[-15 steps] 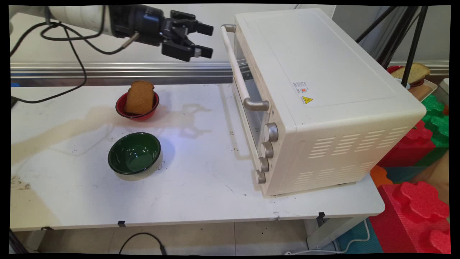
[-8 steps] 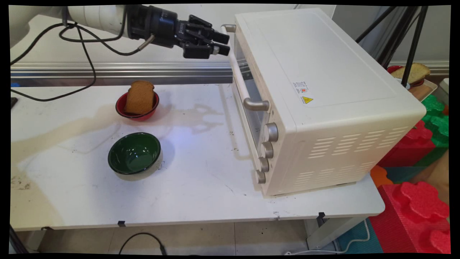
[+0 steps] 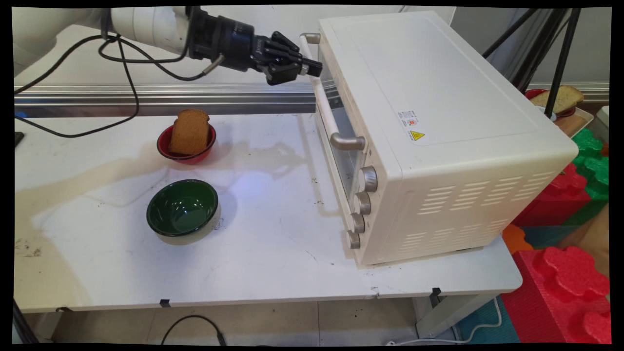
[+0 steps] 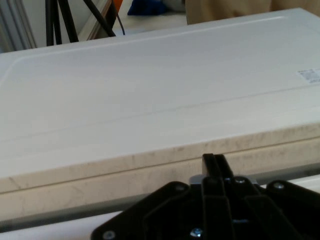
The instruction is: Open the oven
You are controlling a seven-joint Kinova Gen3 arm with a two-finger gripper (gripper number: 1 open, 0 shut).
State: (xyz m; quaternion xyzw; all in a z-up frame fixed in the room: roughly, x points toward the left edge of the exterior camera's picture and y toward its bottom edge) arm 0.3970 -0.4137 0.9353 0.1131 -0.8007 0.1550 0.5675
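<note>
gripper [image 3: 312,68] closed tight at the far end of the toaster oven's [image 3: 438,122] door handle [image 3: 319,87].
in the hand view the gripper's [image 4: 214,165] two fingers are pressed together with nothing between them, just in front of the oven's [image 4: 150,100] top front edge; whether the tips touch the handle or the door, i cannot tell. the oven sits on the right side of the white worktop [image 3: 273,253], door closed. well below and left of the gripper, a slice of brown bread [image 3: 189,131] leans in a red bowl [image 3: 187,153], with an empty green bowl [image 3: 182,207] nearer the camera.
</note>
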